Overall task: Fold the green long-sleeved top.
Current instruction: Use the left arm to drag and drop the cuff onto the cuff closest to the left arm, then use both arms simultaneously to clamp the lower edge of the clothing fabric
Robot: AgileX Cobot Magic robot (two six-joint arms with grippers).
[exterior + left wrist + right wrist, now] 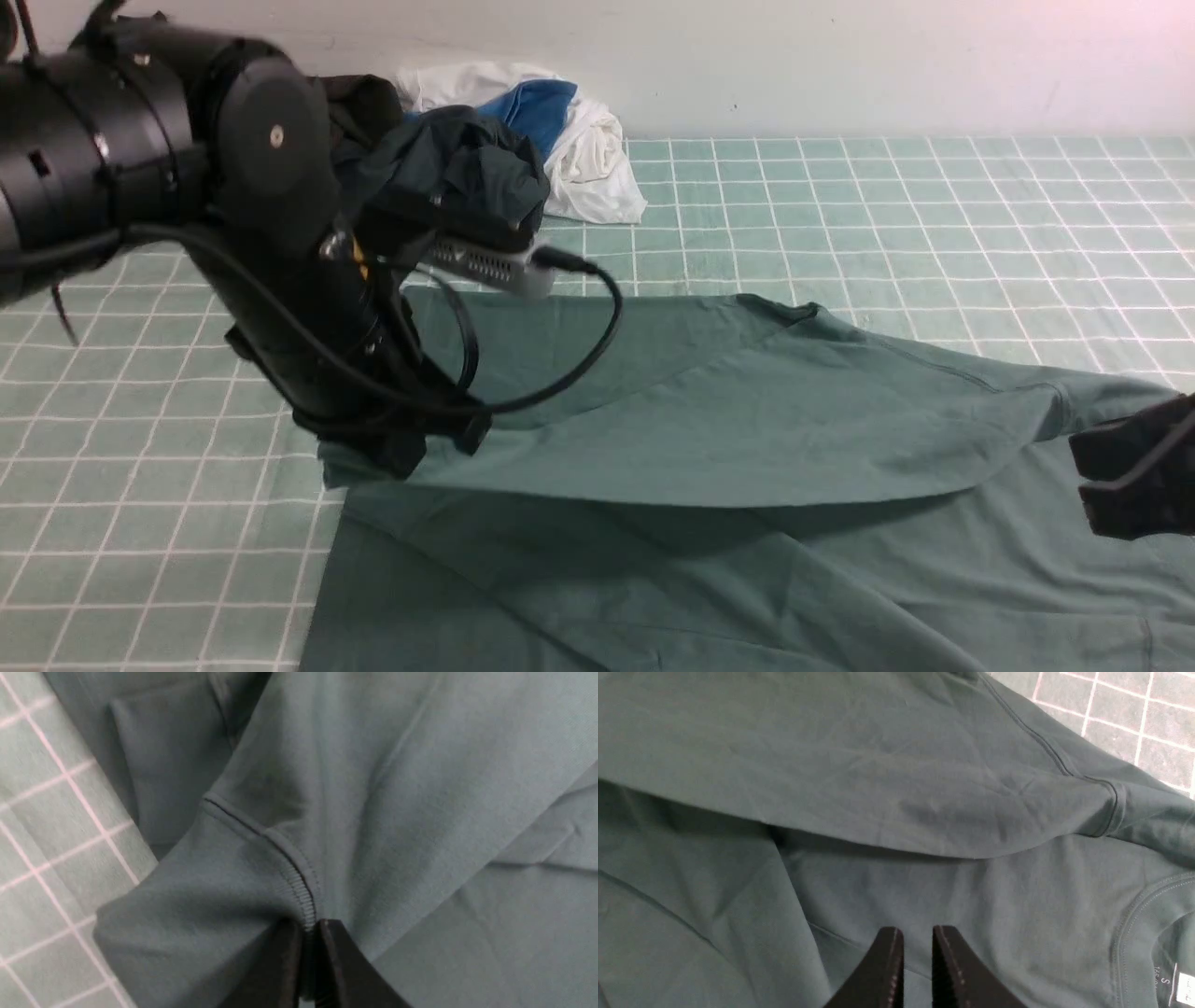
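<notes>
The green long-sleeved top point(747, 411) lies spread over the checked cloth, with one layer lifted and drawn across the body toward the left. My left gripper point(397, 457) is held well above the table at that lifted edge. The left wrist view shows this gripper point(308, 926) shut on a ribbed seam point(299, 886) of the top point(373, 788). At the right edge, my right gripper point(1125, 476) hovers well above the fabric. In the right wrist view that gripper point(918, 933) stands slightly open with nothing between its fingers, over the top point(878, 765) near the round neckline point(1125, 933).
A pile of clothes sits at the back left: a white garment point(588, 159), a blue piece point(537, 107) and a dark garment point(467, 168). The checked cloth point(887, 205) covers the surface up to the pale wall point(840, 65). A size label point(1183, 984) shows inside the neckline.
</notes>
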